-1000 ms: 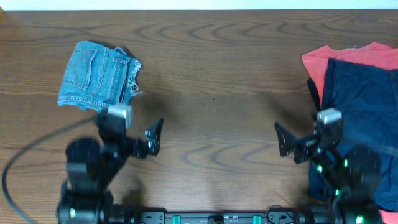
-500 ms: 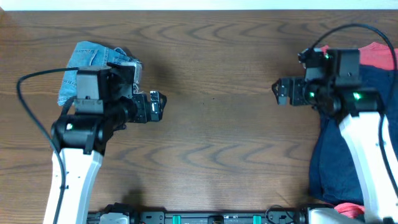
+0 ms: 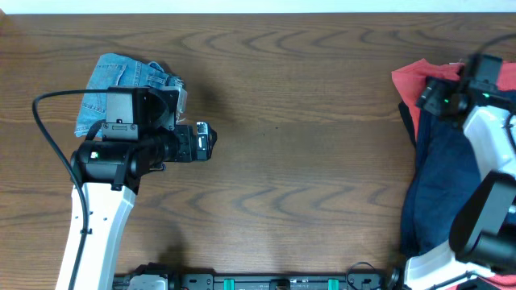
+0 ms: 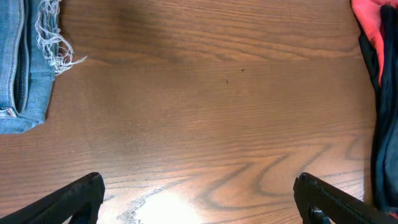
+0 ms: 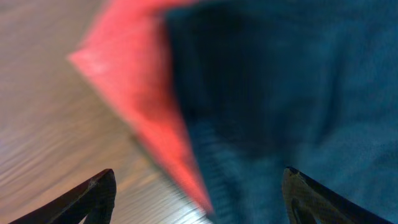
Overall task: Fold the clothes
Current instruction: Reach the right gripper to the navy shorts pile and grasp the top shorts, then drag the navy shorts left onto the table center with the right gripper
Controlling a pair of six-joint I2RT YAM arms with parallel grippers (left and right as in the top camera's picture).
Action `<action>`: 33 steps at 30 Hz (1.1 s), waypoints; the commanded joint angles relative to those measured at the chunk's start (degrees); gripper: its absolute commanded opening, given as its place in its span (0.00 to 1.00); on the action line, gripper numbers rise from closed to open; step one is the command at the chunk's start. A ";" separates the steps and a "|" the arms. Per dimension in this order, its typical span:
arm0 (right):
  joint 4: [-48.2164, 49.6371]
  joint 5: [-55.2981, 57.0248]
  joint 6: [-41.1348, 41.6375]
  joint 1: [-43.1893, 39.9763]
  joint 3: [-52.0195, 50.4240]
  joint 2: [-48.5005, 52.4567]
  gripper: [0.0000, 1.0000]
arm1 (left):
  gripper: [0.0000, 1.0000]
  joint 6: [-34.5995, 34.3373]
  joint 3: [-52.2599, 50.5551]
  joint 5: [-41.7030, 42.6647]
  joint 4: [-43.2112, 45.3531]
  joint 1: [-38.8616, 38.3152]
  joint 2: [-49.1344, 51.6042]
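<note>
The dark navy clothes [image 3: 439, 173] lie in a heap at the table's right edge, on top of a coral-red shirt [image 3: 411, 80]. My right gripper [image 3: 427, 97] is open and empty, just above the heap's upper left corner. The blurred right wrist view shows the navy fabric [image 5: 292, 93] and the red shirt's corner [image 5: 137, 81] between my open fingers [image 5: 199, 193]. My left gripper [image 3: 203, 142] is open and empty over bare wood, left of centre. Its wrist view [image 4: 199, 199] shows only table between the fingers, with the navy edge [image 4: 385, 143] far right.
Folded light-blue frayed denim shorts [image 3: 121, 93] lie at the far left, partly under my left arm, and show in the left wrist view [image 4: 25, 62]. The red shirt also shows there [image 4: 373, 25]. The table's front edge carries a black rail [image 3: 282, 282].
My right arm swung down and right, from just left of the heap to over the heap's upper left corner. My left arm came down slightly earlier and has since held near the denim shorts.
</note>
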 commanded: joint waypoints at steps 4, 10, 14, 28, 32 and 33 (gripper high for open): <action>0.28 0.31 1.07 -3.50 1.01 5.60 0.82 | 0.98 0.11 0.96 0.11 -0.24 0.24 0.00; 0.22 -1.86 -1.09 -3.28 0.92 7.52 0.53 | 0.98 0.11 0.96 0.09 -0.24 0.24 0.00; 0.33 -0.66 -1.05 -3.34 0.96 7.48 0.14 | 0.98 0.11 0.96 0.11 -0.37 0.24 0.00; 0.22 -8.63 -2.89 -3.58 9.09 -8.48 0.01 | 0.98 0.13 0.98 -0.13 -0.42 0.24 -0.13; 0.24 -11.23 -2.99 -1.92 9.35 -15.28 0.01 | 0.98 0.13 0.98 -0.13 -0.39 0.24 -0.44; 0.24 -12.72 -3.04 -1.27 9.35 -16.48 0.01 | 0.98 0.13 0.98 -0.13 -0.33 0.24 -0.61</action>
